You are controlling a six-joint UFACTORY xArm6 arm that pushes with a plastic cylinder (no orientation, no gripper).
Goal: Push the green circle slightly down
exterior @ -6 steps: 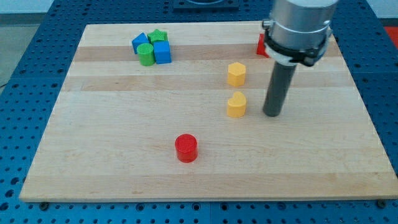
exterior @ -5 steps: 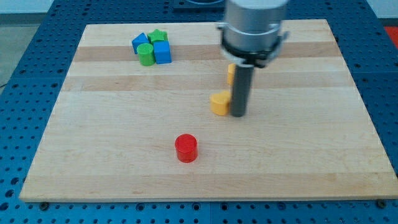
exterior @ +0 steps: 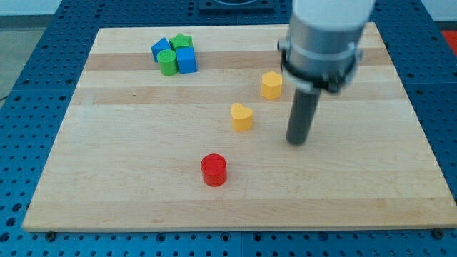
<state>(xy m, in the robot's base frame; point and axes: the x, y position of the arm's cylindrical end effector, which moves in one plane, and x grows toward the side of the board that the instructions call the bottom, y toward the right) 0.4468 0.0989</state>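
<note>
Shifted rightward off yellow heart block (exterior: pixel 242 117), my tip (exterior: pixel 297 141), no fingers, green circle (exterior: pixel 168 64) far upper-left

Robotics lab: wooden board (exterior: pixel 143 193) on blue perforated bench (exterior: pixel 28 71), small coloured test blocks, robot arm.

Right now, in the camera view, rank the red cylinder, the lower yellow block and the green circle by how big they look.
1. red cylinder, largest, though nearest the view's bottom
2. lower yellow block
3. green circle, smallest, farthest up the view

My tip touches none.
</note>
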